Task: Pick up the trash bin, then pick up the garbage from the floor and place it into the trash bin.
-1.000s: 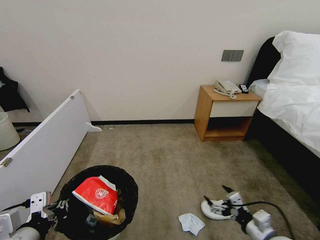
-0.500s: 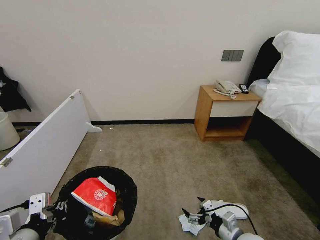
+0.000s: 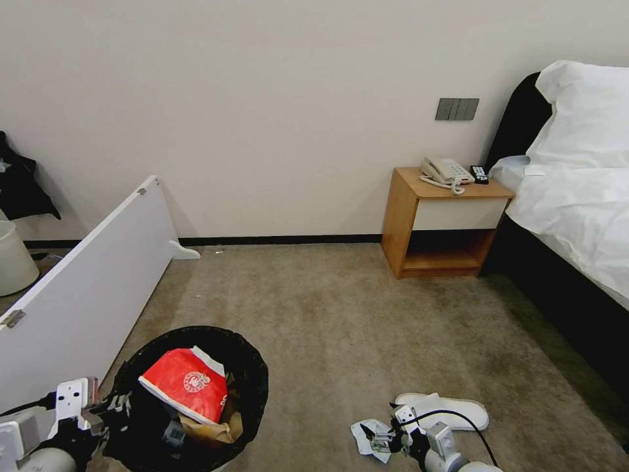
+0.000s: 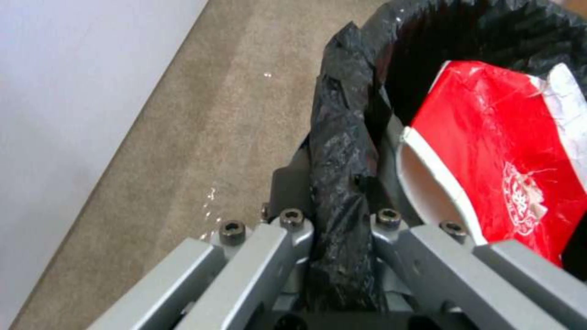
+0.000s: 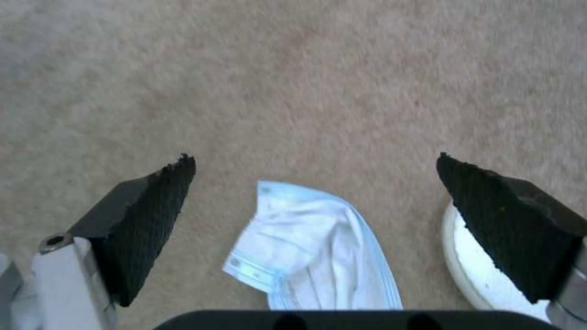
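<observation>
The trash bin, lined with a black bag, hangs at the lower left of the head view. My left gripper is shut on its bag-covered rim. A red-white packet and a crumpled brown paper bag lie inside. My right gripper is open just above the carpet floor. A white and pale-blue face mask lies between its black pads, untouched. One white slipper lies beside the mask.
A white board leans along the left, with a pale bucket behind it. A wooden nightstand with a phone stands against the far wall. The bed fills the right side. Open carpet lies in the middle.
My right gripper has moved left from over the slipper and lowered over the mask, leaving the slipper uncovered. The left gripper and bin have barely moved.
</observation>
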`<state>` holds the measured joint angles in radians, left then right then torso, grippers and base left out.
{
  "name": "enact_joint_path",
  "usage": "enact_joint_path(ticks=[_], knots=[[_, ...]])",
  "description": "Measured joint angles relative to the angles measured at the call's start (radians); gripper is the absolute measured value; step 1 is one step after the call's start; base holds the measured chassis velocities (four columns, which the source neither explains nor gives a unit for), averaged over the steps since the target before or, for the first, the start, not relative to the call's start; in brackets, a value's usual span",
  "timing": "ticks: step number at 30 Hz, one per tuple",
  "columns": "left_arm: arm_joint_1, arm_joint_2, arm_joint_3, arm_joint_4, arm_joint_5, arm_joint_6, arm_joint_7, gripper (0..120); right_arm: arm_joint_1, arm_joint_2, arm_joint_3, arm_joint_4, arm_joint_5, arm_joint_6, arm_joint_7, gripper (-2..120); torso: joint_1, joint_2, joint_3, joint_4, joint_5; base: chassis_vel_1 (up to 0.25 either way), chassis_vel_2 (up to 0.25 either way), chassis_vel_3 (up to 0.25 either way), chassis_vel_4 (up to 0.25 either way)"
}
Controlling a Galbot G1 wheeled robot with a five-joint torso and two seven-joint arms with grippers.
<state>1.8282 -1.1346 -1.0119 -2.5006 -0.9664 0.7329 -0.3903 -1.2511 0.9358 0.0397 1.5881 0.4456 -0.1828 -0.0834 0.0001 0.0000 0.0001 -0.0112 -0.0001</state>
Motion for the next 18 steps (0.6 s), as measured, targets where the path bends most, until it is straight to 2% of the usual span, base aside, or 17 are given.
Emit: enact_joint_path(ticks=[18], knots=[[-0.003,0.004,-0.01,0.0,-0.012,0.002,-0.001,4,0.1,0.065,-0.075,-0.193,0.0,0.002,-0.012,100,0.0,0.0,0.0,0.0001,0.0,0.0,0.0,0.0,0.0]])
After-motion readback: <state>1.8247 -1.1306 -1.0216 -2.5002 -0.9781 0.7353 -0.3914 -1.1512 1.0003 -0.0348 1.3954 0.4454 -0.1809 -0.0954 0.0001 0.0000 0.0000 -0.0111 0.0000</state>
